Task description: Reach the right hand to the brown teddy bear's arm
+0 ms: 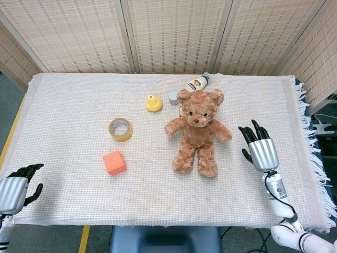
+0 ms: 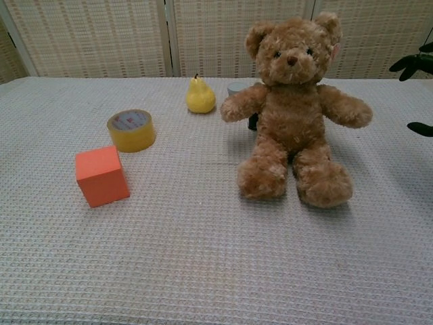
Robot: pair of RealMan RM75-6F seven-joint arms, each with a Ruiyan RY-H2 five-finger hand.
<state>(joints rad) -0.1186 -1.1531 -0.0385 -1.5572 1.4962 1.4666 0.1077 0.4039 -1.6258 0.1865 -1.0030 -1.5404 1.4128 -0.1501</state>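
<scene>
The brown teddy bear (image 1: 198, 132) (image 2: 292, 112) sits upright near the middle of the table, arms spread to both sides. My right hand (image 1: 258, 149) hovers over the cloth a short way right of the bear's nearer arm (image 1: 223, 134), fingers apart and holding nothing, not touching it. In the chest view only its dark fingertips (image 2: 414, 62) show at the right edge. My left hand (image 1: 16, 187) hangs off the table's front left corner, fingers loosely apart and empty.
A yellow tape roll (image 1: 120, 129) and an orange cube (image 1: 114, 162) lie left of the bear. A yellow pear (image 1: 154, 103), a small grey cap (image 1: 173, 97) and a lying bottle (image 1: 197, 83) sit behind it. A woven screen backs the table.
</scene>
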